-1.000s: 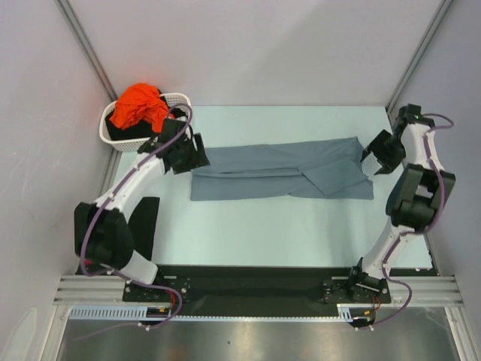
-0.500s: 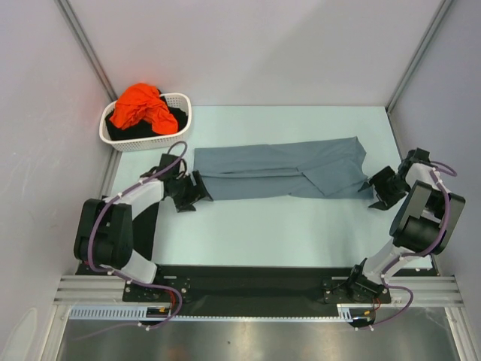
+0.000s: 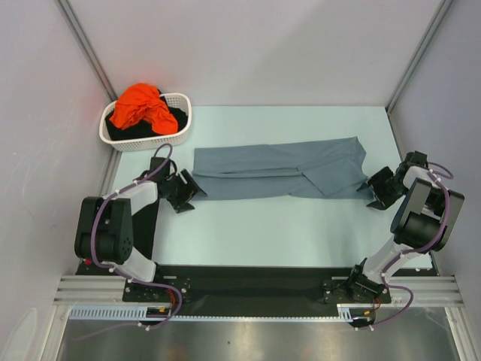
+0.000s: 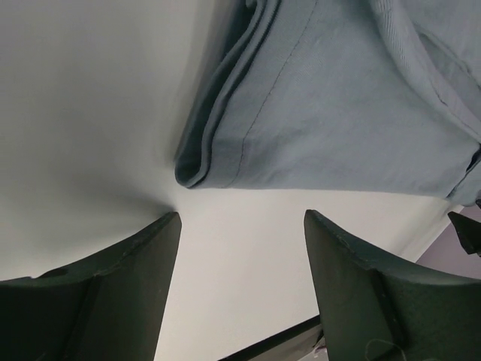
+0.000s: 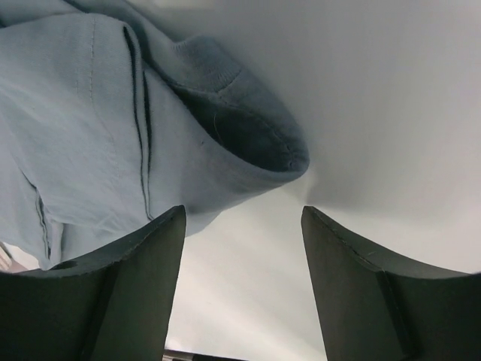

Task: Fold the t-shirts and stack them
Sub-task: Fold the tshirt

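Observation:
A grey t-shirt (image 3: 282, 172), folded into a long strip, lies across the middle of the table. My left gripper (image 3: 192, 194) is open and low at the strip's near left corner, just short of the folded cloth edge (image 4: 225, 143); the gap between its fingers (image 4: 239, 218) holds only table. My right gripper (image 3: 369, 191) is open and low at the strip's near right corner, where the collar end (image 5: 248, 135) lies just beyond its fingertips (image 5: 242, 212). A folded black shirt (image 3: 143, 226) lies at the left edge under the left arm.
A white basket (image 3: 180, 101) at the back left holds an orange shirt (image 3: 139, 107) and dark cloth. Grey walls close the table on three sides. The black rail (image 3: 248, 282) with the arm bases runs along the near edge.
Both grippers came down from the strip's far corners to its near corners. The shirt's near edge stayed in place.

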`<state>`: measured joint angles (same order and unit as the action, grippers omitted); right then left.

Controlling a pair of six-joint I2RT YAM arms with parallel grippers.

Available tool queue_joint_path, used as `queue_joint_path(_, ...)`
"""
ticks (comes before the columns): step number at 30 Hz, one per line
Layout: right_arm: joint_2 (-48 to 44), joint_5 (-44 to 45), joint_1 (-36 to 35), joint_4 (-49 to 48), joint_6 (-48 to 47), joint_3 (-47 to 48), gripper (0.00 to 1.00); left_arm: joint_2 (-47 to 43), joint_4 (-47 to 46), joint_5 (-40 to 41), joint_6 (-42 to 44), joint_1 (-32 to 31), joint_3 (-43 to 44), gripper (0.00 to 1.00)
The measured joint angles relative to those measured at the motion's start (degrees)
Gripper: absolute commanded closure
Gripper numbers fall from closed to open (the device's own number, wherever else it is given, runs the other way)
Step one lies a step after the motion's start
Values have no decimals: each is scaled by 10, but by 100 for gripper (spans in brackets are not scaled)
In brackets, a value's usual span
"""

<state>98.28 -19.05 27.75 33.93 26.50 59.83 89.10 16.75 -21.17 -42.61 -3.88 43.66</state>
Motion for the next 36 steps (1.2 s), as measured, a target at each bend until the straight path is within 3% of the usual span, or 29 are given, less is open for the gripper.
queue_joint_path(7, 20, 0, 3, -14, 1, 1, 37, 31, -8, 13, -11, 1, 25, 40)
queue_joint_path(15, 27, 0, 3, -22, 2, 7, 40, 57, -4, 48, -2, 3, 45, 79)
queue_joint_path(16, 29, 0, 3, -22, 2, 9, 43, 61, -2, 52, 2, 3, 48, 85)
queue_joint_path(17, 32, 0, 3, -22, 2, 12, 44, 64, 0, 53, 5, 3, 50, 100)
queue_joint_path(19, 41, 0, 3, -24, 2, 21, 52, 71, 5, 54, 9, 3, 59, 100)
queue_joint_path(22, 50, 7, 3, -25, -2, 28, 79, 79, 17, 54, 13, 3, 71, 100)
queue_joint_path(25, 57, 18, 3, -18, -7, 35, 98, 80, 23, 56, 17, 3, 75, 100)
queue_joint_path(26, 60, 23, 3, -14, -10, 40, 100, 80, 24, 56, 17, 3, 75, 100)
queue_joint_path(29, 66, 37, 3, -3, -17, 55, 98, 80, 27, 58, 17, 3, 76, 100)
queue_joint_path(30, 66, 38, 2, -1, -19, 57, 92, 80, 28, 59, 17, 3, 77, 100)
queue_joint_path(31, 66, 40, 2, 3, -20, 61, 73, 80, 31, 60, 17, 3, 78, 98)
queue_joint_path(32, 66, 41, 1, 7, -20, 65, 67, 80, 33, 60, 19, 3, 79, 84)
queue_joint_path(34, 66, 55, -7, 24, -26, 78, 54, 80, 38, 63, 23, 3, 80, 70)
queue_joint_path(35, 66, 64, -11, 35, -28, 90, 52, 80, 44, 64, 23, 3, 82, 59)
queue_joint_path(36, 66, 73, -17, 45, -30, 105, 49, 78, 50, 66, 26, 3, 85, 54)
